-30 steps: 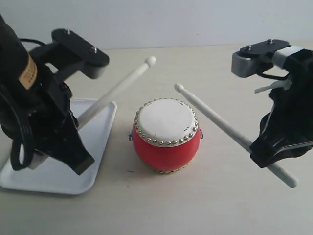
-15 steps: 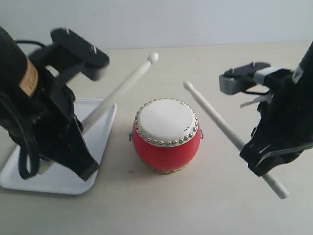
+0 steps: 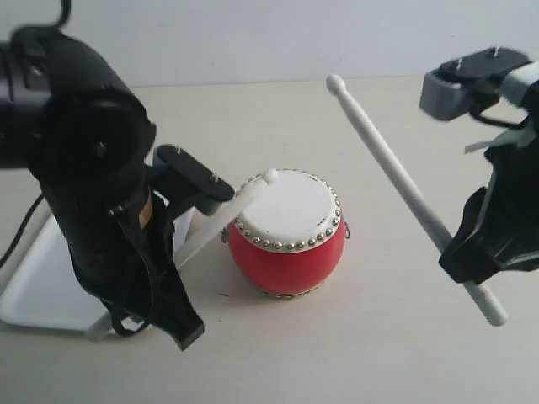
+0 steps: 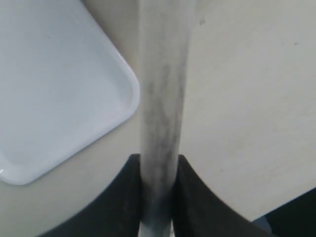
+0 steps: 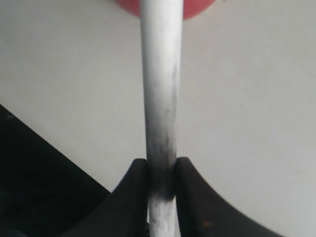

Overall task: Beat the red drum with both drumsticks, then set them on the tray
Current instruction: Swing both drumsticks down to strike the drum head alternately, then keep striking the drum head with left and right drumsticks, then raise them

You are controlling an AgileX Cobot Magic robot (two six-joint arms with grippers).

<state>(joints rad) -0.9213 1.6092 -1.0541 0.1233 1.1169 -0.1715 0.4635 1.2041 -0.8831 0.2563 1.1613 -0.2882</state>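
1. Left gripper (image 4: 159, 170) is clamped tight on one thin pale cream wooden drumstick (image 3: 226, 216). On my left wrist feed the shaft runs straight out between the two black fingers (image 4: 127, 197), with grey smudges along it.
2. That left stick slants up toward the squat glossy red drum (image 3: 286, 257) with the off-white skin and metal studs. Its rounded tip is still above the skin, on its way down, and it's not touching yet.
3. Right gripper (image 5: 162, 170) is squeezed shut on the other pale cream wooden drumstick (image 3: 396, 172). It grips near the butt end, so only a short stub pokes out below the fingers.
4. The right stick is tilted steeply, tip up high and leaning in toward the middle. It's off to the right of the red drum and well clear of it.
5. The red drum sits upright on the plain beige tabletop (image 3: 379, 362), between the two arms.
6. The flat white rectangular plastic tray (image 3: 34, 299) with rounded corners lies on the table just left of the drum. The left arm hides most of it in the exterior view. The wrist feed shows one rounded corner next to the left stick. Neither stick is on the tray yet.
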